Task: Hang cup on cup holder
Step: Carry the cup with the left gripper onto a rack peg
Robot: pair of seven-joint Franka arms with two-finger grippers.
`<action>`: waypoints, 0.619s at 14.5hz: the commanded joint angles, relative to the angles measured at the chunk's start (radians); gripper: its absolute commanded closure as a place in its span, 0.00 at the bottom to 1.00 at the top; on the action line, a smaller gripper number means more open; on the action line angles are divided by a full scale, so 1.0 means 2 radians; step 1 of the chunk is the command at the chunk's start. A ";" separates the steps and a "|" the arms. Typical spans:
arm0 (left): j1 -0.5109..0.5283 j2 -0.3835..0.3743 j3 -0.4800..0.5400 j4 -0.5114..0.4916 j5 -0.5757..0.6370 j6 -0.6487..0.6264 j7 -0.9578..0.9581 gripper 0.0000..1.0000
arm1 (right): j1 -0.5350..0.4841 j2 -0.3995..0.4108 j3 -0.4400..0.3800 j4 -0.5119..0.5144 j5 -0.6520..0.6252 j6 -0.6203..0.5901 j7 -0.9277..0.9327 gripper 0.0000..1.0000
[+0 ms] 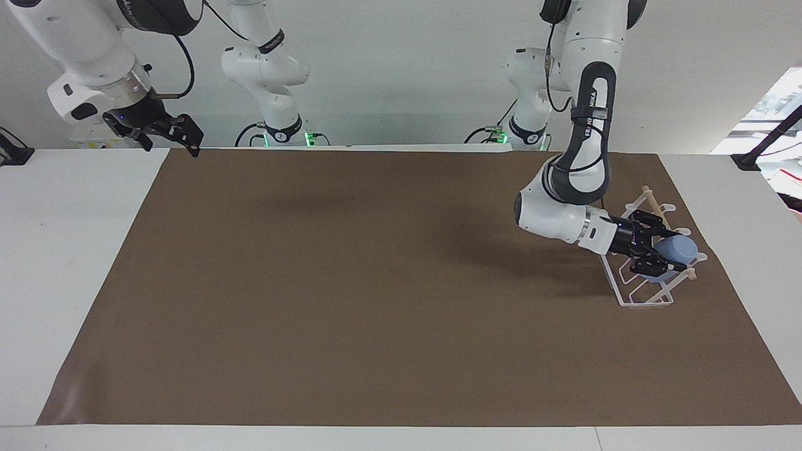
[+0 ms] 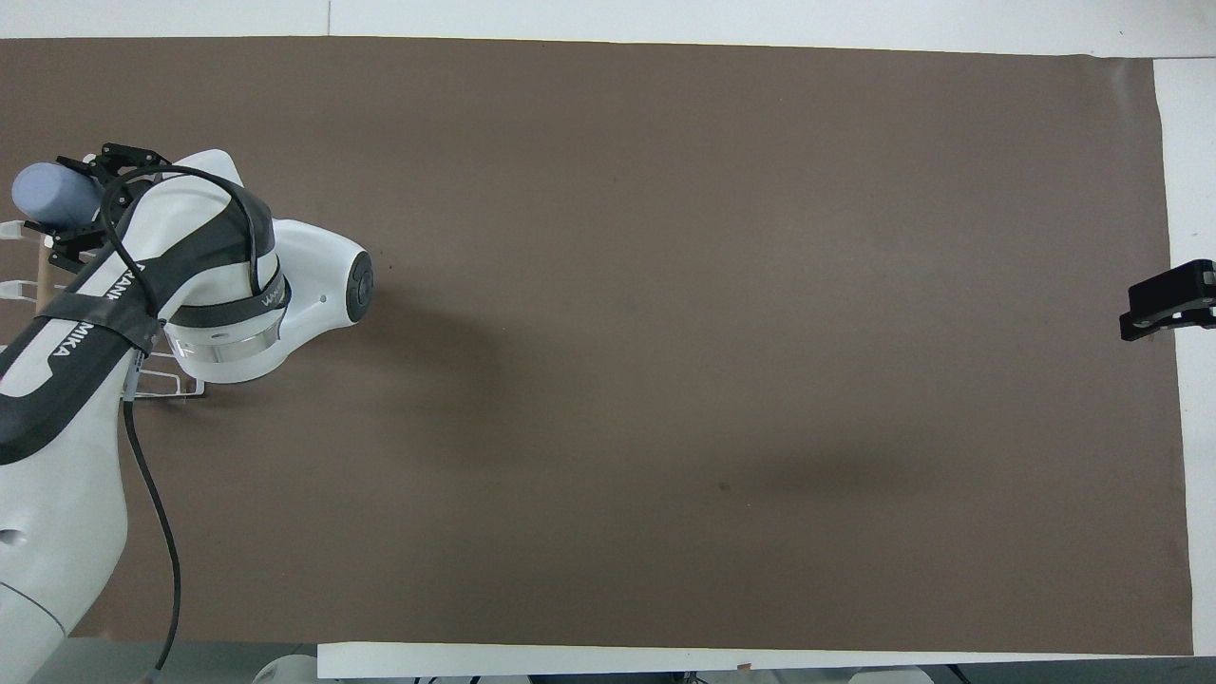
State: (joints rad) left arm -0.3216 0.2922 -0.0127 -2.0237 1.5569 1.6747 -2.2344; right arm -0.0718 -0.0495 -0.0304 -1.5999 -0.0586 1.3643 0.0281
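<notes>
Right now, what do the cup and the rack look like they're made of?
The cup, held in the left hand: probably plastic, matte light blue with no glare. The cup holder: thin white wire, likely coated metal, with a pale rod that looks like wood.

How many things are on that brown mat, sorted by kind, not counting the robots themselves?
Cups: 1, the light-blue cup, held by the left end effector over the rack.
Racks: 1, the white wire cup holder.
Total: 2.
The right end effector waits, holding nothing.
</notes>
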 commanded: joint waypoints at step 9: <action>-0.001 -0.018 -0.002 0.014 -0.069 0.027 0.012 0.00 | -0.006 -0.001 0.004 -0.003 0.002 -0.003 -0.011 0.01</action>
State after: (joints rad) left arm -0.3222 0.2886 -0.0149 -2.0099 1.4893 1.7107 -2.2273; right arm -0.0718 -0.0495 -0.0302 -1.5999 -0.0586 1.3643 0.0280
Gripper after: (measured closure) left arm 0.000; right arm 0.004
